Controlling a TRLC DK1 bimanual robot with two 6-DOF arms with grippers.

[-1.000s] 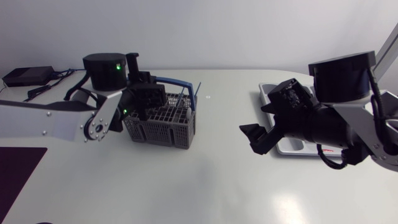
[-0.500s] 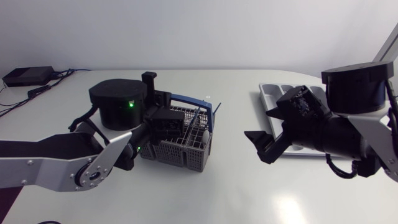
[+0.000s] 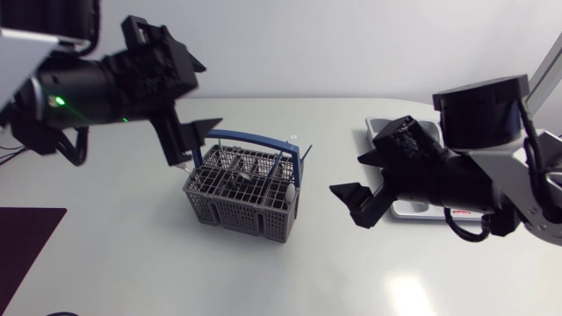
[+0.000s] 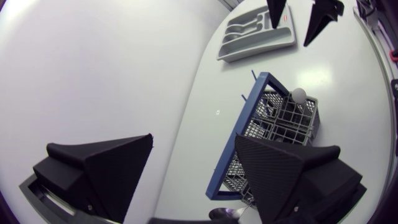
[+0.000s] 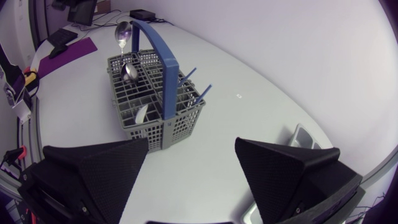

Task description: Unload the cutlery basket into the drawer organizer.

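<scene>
Head view: left claw [image 3: 195, 145] wide open above basket [image 3: 230, 211], empty; right claw [image 3: 348, 175] wide open, empty.

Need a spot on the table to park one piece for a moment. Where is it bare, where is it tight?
Bare: the broad stretch of table between the basket and the front edge, and the strip between basket and right gripper. Tight: the left gripper hangs above the basket's left-arm end, and the right arm overhangs the organizer.
</scene>
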